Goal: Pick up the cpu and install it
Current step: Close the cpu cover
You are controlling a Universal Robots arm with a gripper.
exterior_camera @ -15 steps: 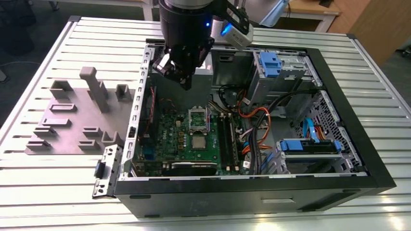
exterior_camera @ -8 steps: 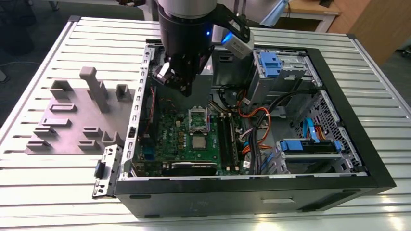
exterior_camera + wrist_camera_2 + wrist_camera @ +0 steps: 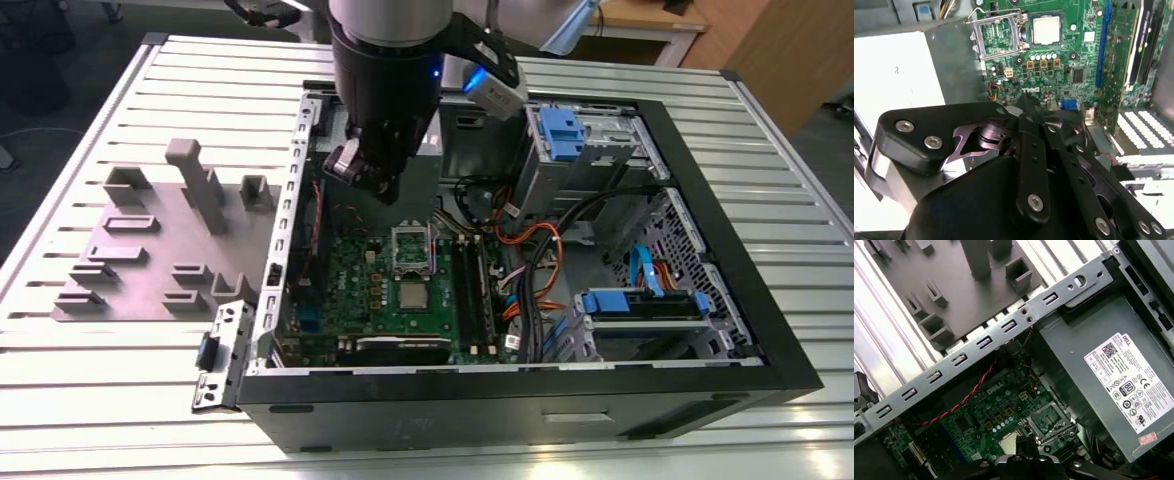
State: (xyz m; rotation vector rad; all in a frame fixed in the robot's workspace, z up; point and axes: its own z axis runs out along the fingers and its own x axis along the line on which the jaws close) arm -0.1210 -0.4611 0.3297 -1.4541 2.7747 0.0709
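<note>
End effector (image 3: 1034, 111) looks closed w/ nothing in it, hanging over the mobo (image 3: 1074, 75) inside the case (image 3: 467, 410). Cpu (image 3: 1046, 29) lies flat on the mobo right beside the flipped-open bracket (image 3: 996, 37), apart from the end effector. Psu (image 3: 1104, 375) is on the bracket's other side. Case sits on the counter (image 3: 107, 400).

The gripper (image 3: 1026, 109) is matt black with bright metal screws. Ahead of it the cpu (image 3: 1046, 29) shows a smooth silvery metal top on the glossy green motherboard (image 3: 1074, 55), near a dull grey sheet-metal power supply (image 3: 1079, 365).
</note>
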